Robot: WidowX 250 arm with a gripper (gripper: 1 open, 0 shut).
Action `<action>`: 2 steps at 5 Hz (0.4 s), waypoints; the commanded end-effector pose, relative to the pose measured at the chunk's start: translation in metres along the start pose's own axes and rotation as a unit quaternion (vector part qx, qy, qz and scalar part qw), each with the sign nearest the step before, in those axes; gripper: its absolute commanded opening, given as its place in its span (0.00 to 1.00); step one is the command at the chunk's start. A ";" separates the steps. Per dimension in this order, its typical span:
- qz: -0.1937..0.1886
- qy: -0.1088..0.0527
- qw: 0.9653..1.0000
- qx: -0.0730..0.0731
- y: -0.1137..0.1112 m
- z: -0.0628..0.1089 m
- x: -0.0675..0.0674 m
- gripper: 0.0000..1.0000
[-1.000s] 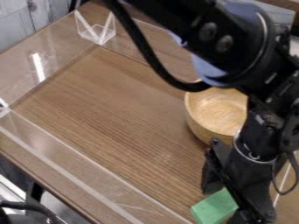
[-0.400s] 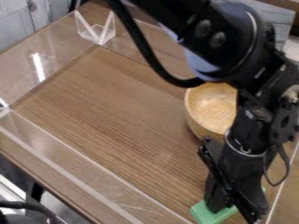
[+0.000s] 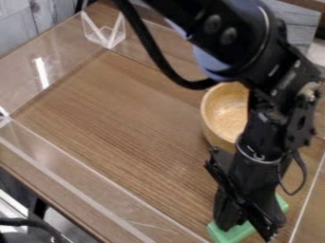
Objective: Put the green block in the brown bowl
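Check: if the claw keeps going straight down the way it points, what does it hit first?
The green block. The claw points steeply down and sits above it, not shut on it, so next below would likely be the block, though the arm hides the contact.

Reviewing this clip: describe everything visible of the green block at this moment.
The green block is bright matte green and flat. Only slivers of it show at the bottom edge of the view, most being hidden beneath the black claw, which points down and is not shut on it. It lies low at the wooden table, in front of the brown bowl and apart from it.
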State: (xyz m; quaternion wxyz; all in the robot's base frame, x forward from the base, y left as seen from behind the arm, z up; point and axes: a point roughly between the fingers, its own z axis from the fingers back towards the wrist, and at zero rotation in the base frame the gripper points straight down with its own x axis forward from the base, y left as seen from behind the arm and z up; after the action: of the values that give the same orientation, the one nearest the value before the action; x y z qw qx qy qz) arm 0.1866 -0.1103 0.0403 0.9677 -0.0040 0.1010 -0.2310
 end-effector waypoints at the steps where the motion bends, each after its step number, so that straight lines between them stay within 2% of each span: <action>1: 0.015 -0.024 1.000 -0.012 0.001 0.017 0.002 0.00; 2: 0.028 -0.019 0.999 -0.021 0.001 0.020 0.000 0.00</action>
State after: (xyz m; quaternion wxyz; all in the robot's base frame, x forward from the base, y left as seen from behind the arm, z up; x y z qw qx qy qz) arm 0.1811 -0.1064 0.0426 0.9708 -0.0138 0.1264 -0.2032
